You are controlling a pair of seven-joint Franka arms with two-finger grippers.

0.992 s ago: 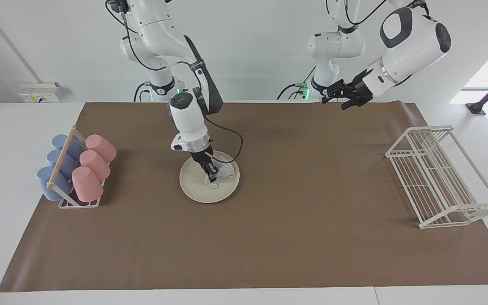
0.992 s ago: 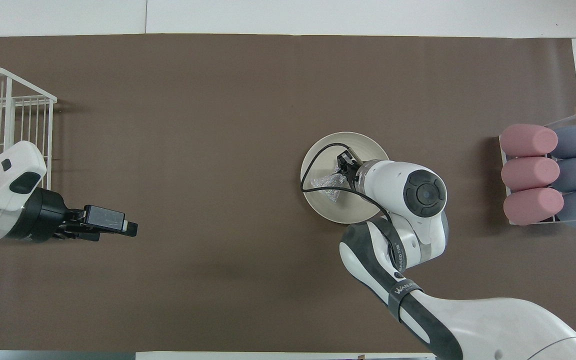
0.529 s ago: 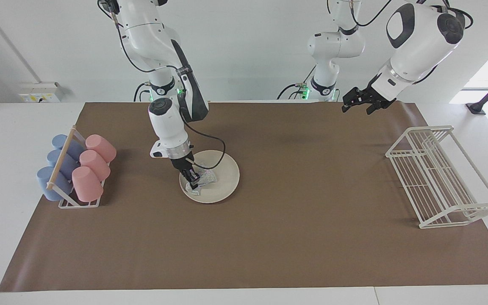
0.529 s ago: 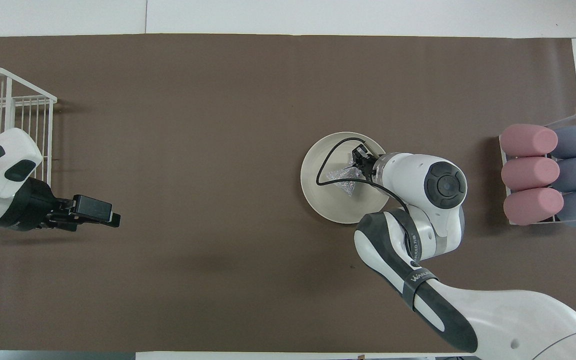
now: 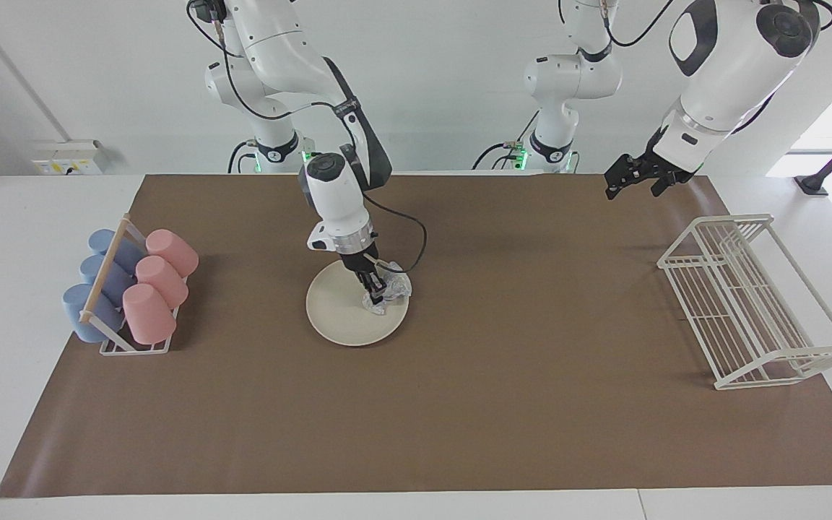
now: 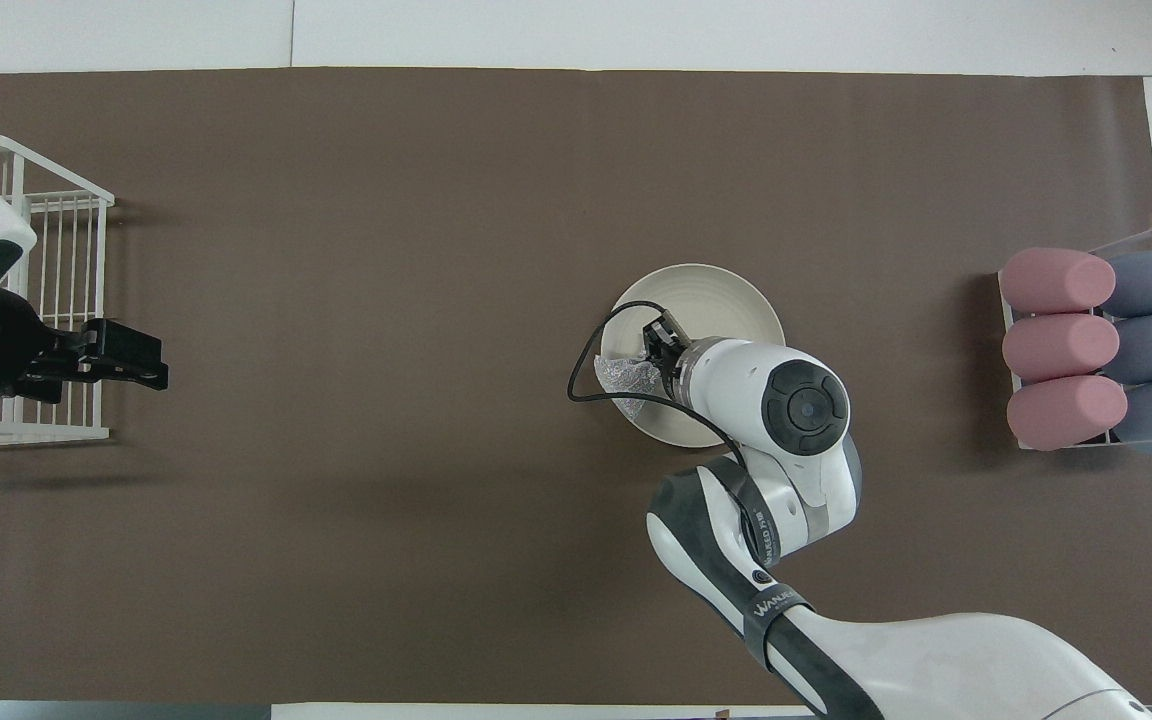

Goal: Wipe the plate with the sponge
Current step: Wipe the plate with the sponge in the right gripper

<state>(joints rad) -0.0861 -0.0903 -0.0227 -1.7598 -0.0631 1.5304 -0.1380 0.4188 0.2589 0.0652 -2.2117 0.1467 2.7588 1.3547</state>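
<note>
**Sponge at the plate's edge, right gripper clenched on it**

A brown mat covers the table. The white wire rack stands at the left arm's end. A cup holder with pink and blue cups lying in it stands at the right arm's end.

The right arm's dark band carries white lettering; "WANLE" can be read in the overhead view, the rest is unclear.

The plate lies mid-mat, nearer the right arm's end. The sponge sits on the plate's rim toward the left arm's end. The right gripper is clenched on the sponge, pressing it down there.

Half a second ago the sponge was at the plate's rim toward the cup holder; it has crossed the plate.

The left gripper, jaws released and empty, hangs over the mat near the rack, having drawn closer to the rack.
</note>
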